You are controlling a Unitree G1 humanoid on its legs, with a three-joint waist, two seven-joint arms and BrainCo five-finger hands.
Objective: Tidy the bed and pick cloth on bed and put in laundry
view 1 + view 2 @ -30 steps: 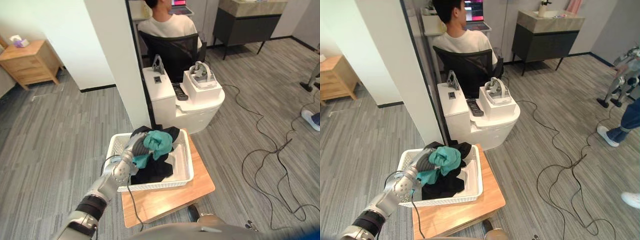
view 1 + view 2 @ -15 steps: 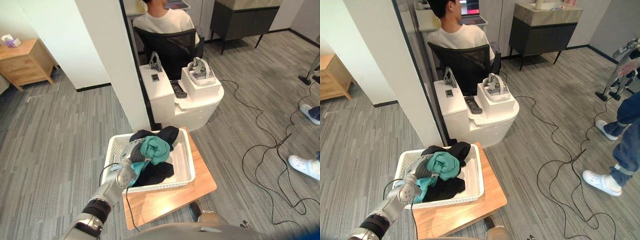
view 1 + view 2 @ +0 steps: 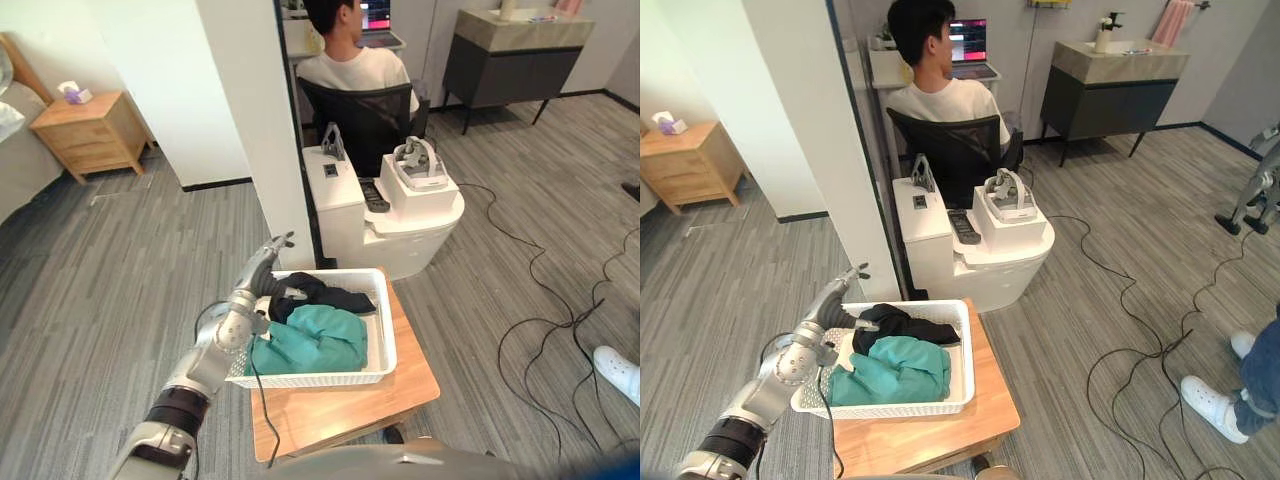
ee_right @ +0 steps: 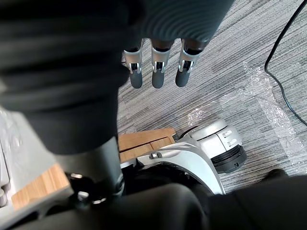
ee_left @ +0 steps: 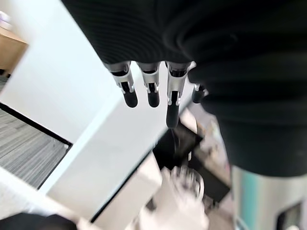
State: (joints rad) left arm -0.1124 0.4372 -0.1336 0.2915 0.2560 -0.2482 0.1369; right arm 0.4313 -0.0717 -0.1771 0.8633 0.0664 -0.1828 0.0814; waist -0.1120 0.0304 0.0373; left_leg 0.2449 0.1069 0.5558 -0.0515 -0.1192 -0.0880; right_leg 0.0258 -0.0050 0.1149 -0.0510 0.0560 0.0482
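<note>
A white laundry basket (image 3: 388, 345) stands on a low wooden table (image 3: 412, 380). In it lie a teal cloth (image 3: 312, 340) and a black cloth (image 3: 325, 294). My left hand (image 3: 262, 268) is raised over the basket's far left corner, fingers (image 5: 151, 88) straight, open and holding nothing. It is apart from both cloths. My right hand (image 4: 158, 67) hangs low above the floor, fingers straight and open.
A white pillar (image 3: 262, 120) rises just behind the basket. A white round unit (image 3: 400, 215) with devices on top stands behind it, and a person (image 3: 352, 62) sits in a black chair beyond. A wooden nightstand (image 3: 88, 130) stands far left. Black cables (image 3: 545, 320) loop at right.
My left hand let go of the teal cloth, which now lies spread in the basket. The hand opened and lifted up and back toward the pillar. The camera view shifted.
</note>
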